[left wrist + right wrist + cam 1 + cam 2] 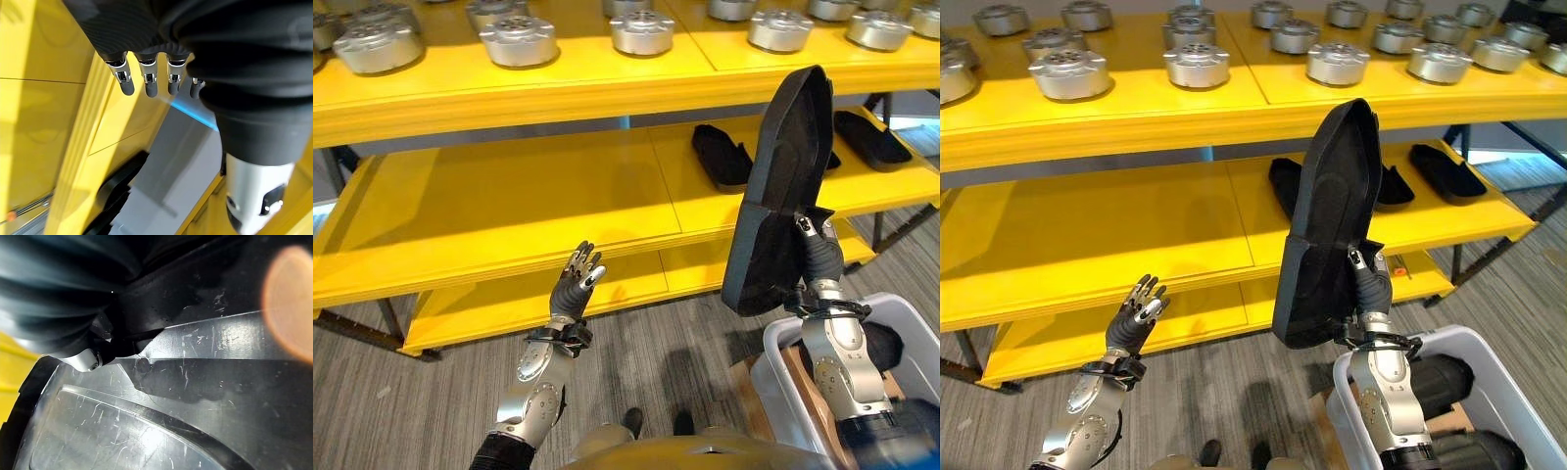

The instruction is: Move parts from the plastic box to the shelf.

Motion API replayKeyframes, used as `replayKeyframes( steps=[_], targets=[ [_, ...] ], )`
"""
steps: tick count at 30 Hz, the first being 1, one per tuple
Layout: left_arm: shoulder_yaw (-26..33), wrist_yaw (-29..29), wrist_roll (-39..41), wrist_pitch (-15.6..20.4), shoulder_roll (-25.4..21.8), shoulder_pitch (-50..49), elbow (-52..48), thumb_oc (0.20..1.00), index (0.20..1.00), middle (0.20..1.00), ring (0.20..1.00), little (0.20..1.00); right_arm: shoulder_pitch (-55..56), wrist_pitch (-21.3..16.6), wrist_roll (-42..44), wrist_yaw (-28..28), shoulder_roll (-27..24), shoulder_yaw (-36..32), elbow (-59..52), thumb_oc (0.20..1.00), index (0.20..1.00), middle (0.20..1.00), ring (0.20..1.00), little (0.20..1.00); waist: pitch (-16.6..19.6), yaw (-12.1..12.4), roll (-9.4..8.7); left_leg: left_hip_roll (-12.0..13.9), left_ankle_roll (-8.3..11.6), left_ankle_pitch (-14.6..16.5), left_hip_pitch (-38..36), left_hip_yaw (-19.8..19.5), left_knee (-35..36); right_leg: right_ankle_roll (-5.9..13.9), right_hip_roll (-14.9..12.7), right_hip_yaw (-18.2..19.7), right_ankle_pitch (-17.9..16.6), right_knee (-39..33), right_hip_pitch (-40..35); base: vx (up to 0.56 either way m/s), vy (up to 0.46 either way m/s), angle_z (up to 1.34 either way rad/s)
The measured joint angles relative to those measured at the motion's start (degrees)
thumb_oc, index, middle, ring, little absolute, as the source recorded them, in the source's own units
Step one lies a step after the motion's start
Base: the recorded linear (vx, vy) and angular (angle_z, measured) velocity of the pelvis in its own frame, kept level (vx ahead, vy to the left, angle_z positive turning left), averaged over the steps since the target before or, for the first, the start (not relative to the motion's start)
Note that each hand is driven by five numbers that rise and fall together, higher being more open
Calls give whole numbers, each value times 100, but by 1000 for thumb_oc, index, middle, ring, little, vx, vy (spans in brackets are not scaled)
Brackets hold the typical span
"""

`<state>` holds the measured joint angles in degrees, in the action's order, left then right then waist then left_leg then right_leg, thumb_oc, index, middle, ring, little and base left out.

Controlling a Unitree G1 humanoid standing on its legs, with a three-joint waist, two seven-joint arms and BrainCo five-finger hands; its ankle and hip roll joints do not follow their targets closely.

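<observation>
Gripped upright in my right hand above the plastic box, the black part needed tipping flat and easing onto the middle shelf beside the others, my left hand loose-fingered, holding nothing.

— How is the left hand held?

— It is raised on an upright forearm at the lower left, with its fingers kept straight and together and nothing gripped.

— And the right hand?

— It is lifted on a vertical forearm at the lower right. Its fingers are closed around the side edge of a black part, near its middle, which is held upright.
</observation>
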<state>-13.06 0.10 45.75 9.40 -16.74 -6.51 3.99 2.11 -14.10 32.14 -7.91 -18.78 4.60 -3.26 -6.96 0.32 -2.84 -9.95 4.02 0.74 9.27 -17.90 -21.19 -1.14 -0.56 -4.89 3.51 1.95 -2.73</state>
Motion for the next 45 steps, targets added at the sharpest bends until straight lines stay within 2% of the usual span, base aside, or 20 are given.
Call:
replayKeyframes(
  steps=[2, 4, 5, 6, 9, 10, 11, 13, 14, 17, 19, 21, 26, 30, 32, 37, 39, 41, 43, 45],
  targets=[
    [7, -2, 76, 12, 57, 117, 85, 1000, 1000, 1000, 1000, 1000, -24, -13, 35, -9, -61, -23, -4, 200, 200, 200, 200, 200, -191, 79, 38, -74, 363, -260, 500, 553, -885, -121, -87, -189, 84, -42, -231, 84, -72, 57],
    [20, -3, 88, 34, 45, 81, 84, 1000, 1000, 1000, 1000, 1000, -21, -14, 35, -18, 11, -8, -7, 200, 200, 200, 200, 200, -283, 111, -58, 74, 203, -239, 707, 1064, -1128, -303, -169, -273, 76, -48, -201, 163, -12, 25],
    [40, -3, 90, 4, 2, 35, 105, 1000, 1000, 1000, 1000, 1000, 5, -17, 35, -18, 69, -3, -9, 200, 200, 200, 200, 200, -296, 83, -70, 391, -220, 89, 778, 1338, -914, -330, -157, -396, 76, -143, -187, 187, 31, 32],
    [74, -5, 90, -4, -3, 48, 139, 1000, 1000, 1000, 1000, 1000, 11, -17, 36, -49, 87, -12, -1, 200, 200, 200, 200, 200, -321, 49, -79, 698, -289, 149, 711, 1506, -228, -355, -136, -475, 74, -224, -181, 222, 51, 42],
    [76, -16, 80, -9, 46, 73, 212, 1000, 1000, 1000, 1000, 1000, 11, -18, 31, -154, 72, -153, 47, 200, 200, 200, 200, 200, -429, 45, -114, 1238, -7, -64, 648, 1412, 1081, -307, -119, -433, 101, -215, -166, 253, 99, 32],
    [75, -7, 78, -10, 55, 80, 240, 1000, 1000, 1000, 1000, 1000, 6, -22, 24, -182, 36, -218, 46, 200, 200, 200, 200, 200, -524, 67, -31, 1523, 34, -196, 658, 1508, 1615, -273, -32, -425, 87, -313, -310, 254, 155, 7],
    [75, -5, 77, -10, 61, 78, 260, 1000, 1000, 1000, 1000, 1000, 11, -28, 25, -194, 35, -233, 48, 200, 200, 200, 200, 200, -550, 61, 4, 1605, 36, -220, 651, 1566, 1729, -268, -8, -435, 67, -350, -383, 276, 177, -4],
    [78, 7, 78, -18, 66, -19, 305, 1000, 1000, 1000, 1000, 1000, 69, -97, 25, -178, 33, -215, -45, 200, 200, 200, 200, 200, -494, 76, 272, 1760, -45, -208, 348, 1766, 1996, 8, 65, -344, 232, -403, -661, 343, 214, -35],
    [93, 8, 78, -21, 41, -21, 303, 1000, 1000, 1000, 1000, 1000, 156, -150, 26, -157, 69, -228, -119, 200, 200, 200, 200, 200, -457, 59, 277, 1679, -55, -597, 231, 1762, 2040, 126, -29, -254, 318, -421, -765, 281, 183, -36],
    [164, 6, 78, -7, -3, -24, 271, 1000, 1000, 1000, 1000, 1000, 420, -266, 23, -105, 84, -229, -532, 200, 200, 200, 200, 200, -279, 41, 55, 1328, -213, -902, 142, 1997, 1985, 429, -437, -144, 432, -438, -897, 227, 172, -23],
    [192, 7, 78, -11, -131, 47, 242, 1000, 1000, 1000, 1000, 1000, 449, -395, 23, -73, 246, -293, -819, 200, 200, 200, 200, 200, -154, -64, -185, 976, -417, -847, 154, 2071, 1935, 591, -798, -144, 499, -391, -876, 200, 178, 5],
    [222, 7, 79, -11, -183, 92, 184, 1000, 1000, 1000, 1000, 1000, 384, -462, 20, -57, 309, -349, -983, 200, 200, 200, 200, 200, -105, -64, -256, 809, -562, -759, 140, 2157, 1881, 667, -992, -153, 532, -332, -877, 176, 163, 6],
    [246, 19, 80, -8, -287, 91, 110, 1000, 1000, 1000, 1000, 1000, 146, -512, 6, 27, 295, -342, -1028, 200, 200, 200, 200, 200, -17, 2, -352, 677, -600, -561, 158, 2295, 1855, 884, -1167, -154, 637, -294, -767, 150, 140, -12],
    [229, 22, 84, -12, -252, 48, 108, 1000, 1000, 1000, 1000, 1000, 75, -474, -184, 71, 267, -294, -923, 200, 200, 200, 200, 200, 48, 49, -331, 682, -588, -517, 195, 2364, 1789, 848, -1150, -152, 720, -242, -709, 137, 140, -8],
    [227, 22, 84, -14, -242, 46, 108, 1000, 1000, 1000, 1000, 1000, 53, -476, -197, 99, 237, -267, -896, 200, 200, 200, 200, 200, 167, 41, -292, 697, -603, -489, 324, 2351, 1751, 850, -1160, -138, 903, 244, -373, 96, 163, -4],
    [98, 22, 79, -21, -233, 61, 121, 1000, 1000, 1000, 1000, 1000, 63, -374, -198, 103, 201, -100, -803, 200, 200, 200, 200, 200, 95, -113, 131, 937, -780, -522, 91, 1937, 1877, 939, -1115, -151, 692, 3159, 955, 106, 29, 15],
    [82, 13, 78, -11, -306, 38, 78, 1000, 1000, 1000, 1000, 1000, 91, -386, -198, 153, 217, 77, -832, 200, 200, 200, 200, 200, 104, -55, 159, 964, -776, -523, 101, 1927, 1917, 851, -1232, -384, 839, 2697, 1121, 130, -142, 11],
    [82, 21, 86, -14, -362, -2, 77, 1000, 1000, 1000, 1000, 1000, -43, -450, -197, 246, 238, 128, -883, 200, 200, 200, 200, 200, 63, 43, 225, 973, -771, -527, 218, 1980, 1830, 760, -1521, -726, 681, 1483, 1143, 76, -190, 4],
    [127, 26, 89, -13, -397, -112, 87, 1000, 1000, 1000, 1000, 1000, -231, -469, -204, 292, 229, 238, -842, 200, 200, 200, 200, 200, 0, 141, 225, 983, -688, -556, 219, 2048, 1834, 896, -1749, -867, 332, 735, 1129, 96, -265, 1],
    [154, 18, 96, -9, -412, -127, 96, 1000, 1000, 1000, 1000, 1000, -110, -438, -208, 367, 229, 298, -859, 200, 200, 200, 200, 200, -67, 184, 101, 936, -531, -594, 236, 1912, 1858, 956, -1726, -702, 338, 732, 936, 79, -246, 44]
  ],
)
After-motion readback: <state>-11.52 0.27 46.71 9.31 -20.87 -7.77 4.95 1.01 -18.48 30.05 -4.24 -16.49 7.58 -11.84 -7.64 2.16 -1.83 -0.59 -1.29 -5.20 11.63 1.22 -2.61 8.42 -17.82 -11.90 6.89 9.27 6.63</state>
